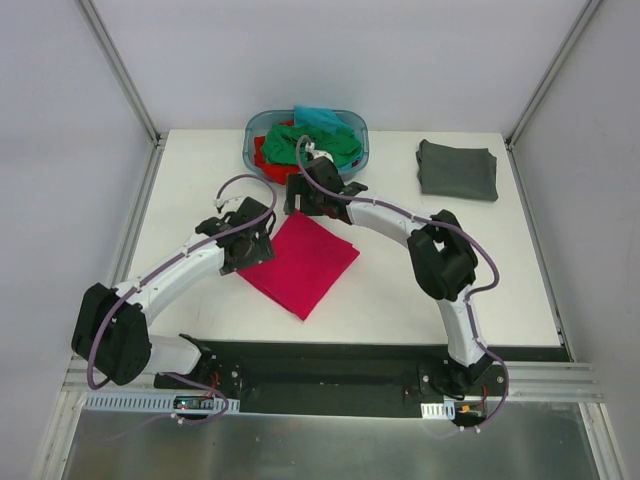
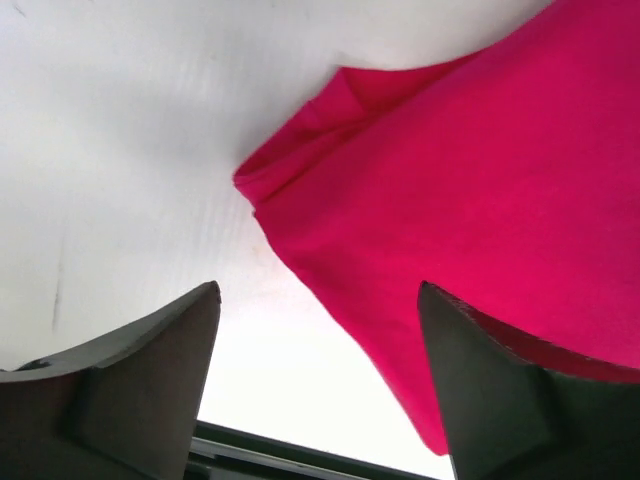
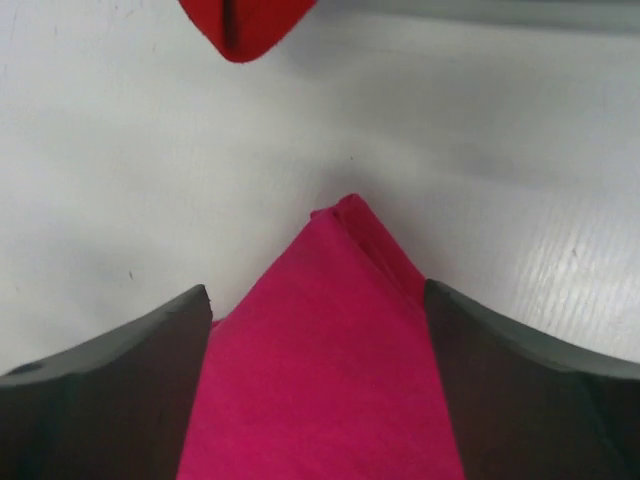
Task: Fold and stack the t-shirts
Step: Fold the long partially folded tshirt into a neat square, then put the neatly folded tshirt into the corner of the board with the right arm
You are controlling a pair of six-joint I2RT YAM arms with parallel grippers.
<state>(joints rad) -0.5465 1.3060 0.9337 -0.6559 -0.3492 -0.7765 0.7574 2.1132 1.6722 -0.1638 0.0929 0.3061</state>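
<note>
1. The pink shirt (image 1: 300, 262) lies folded into a flat square, set cornerwise mid-bench, a little toward the left edge.
2. The left claw (image 2: 318, 288) hovers over the shirt's left corner, jaws apart and gripping nothing.
3. The right claw (image 3: 318, 288) hangs above the far corner, also released.
4. By the far edge, the basket (image 1: 249, 140) holds green (image 1: 320, 142), red (image 1: 262, 156) and teal (image 1: 320, 116) shirts.
5. A folded grey shirt (image 1: 458, 170) sits near the far right corner.
6. The folding looks finished. The likely next move is to pinch two corners together and carry the square onto the grey shirt without letting the layers slide open.
</note>
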